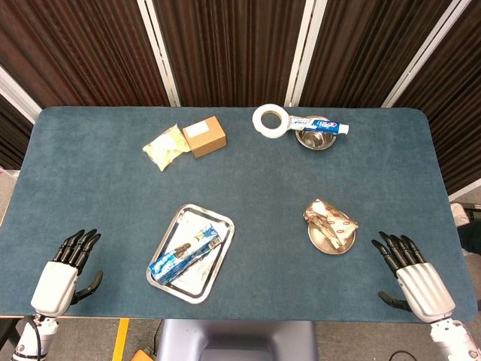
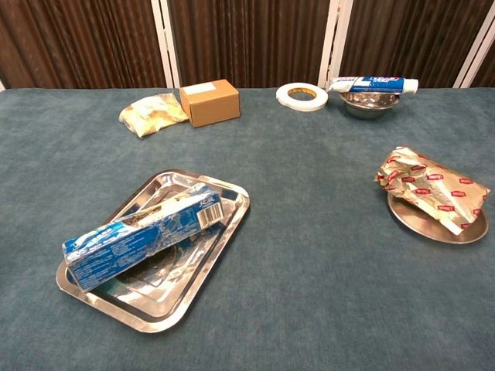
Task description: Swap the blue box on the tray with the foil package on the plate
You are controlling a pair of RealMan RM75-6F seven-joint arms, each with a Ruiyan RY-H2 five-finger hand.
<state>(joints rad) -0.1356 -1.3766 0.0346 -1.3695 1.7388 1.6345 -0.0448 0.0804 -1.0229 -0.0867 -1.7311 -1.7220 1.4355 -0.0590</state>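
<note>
Two hands: both hover above the blue table (image 1: 248,173), at opposite near corners, seen only in the head view.
Left hand (image 1: 64,272): hovers at the near left corner, fingers extended and slightly apart, thumb out to the side, holding nothing.
Snack bag (image 1: 166,147): a yellowish packet at the far left, just beside the cardboard box (image 1: 204,136), which lies to its right.
Tray (image 1: 219,248): a steel rectangle, near left of centre, set at a slant.
Blue box (image 1: 184,256): lies lengthwise in the tray, tilted, one end propped above the tray floor in the chest view.
Tape roll (image 1: 270,120): a white ring at the far edge, just left of the small steel bowl (image 1: 313,140).
Toothpaste tube (image 1: 319,125): rests across the top of that bowl, cap end pointing right.
Plate (image 1: 328,242): a small round steel dish, right of centre, well apart from the tray.
Foil package (image 1: 330,217): crumpled, with red marks, lies on the plate and overhangs its far rim.
Right hand (image 1: 412,272): hovers at the near right corner, fingers extended and spread, thumb out, holding nothing, near the plate but not touching it.
</note>
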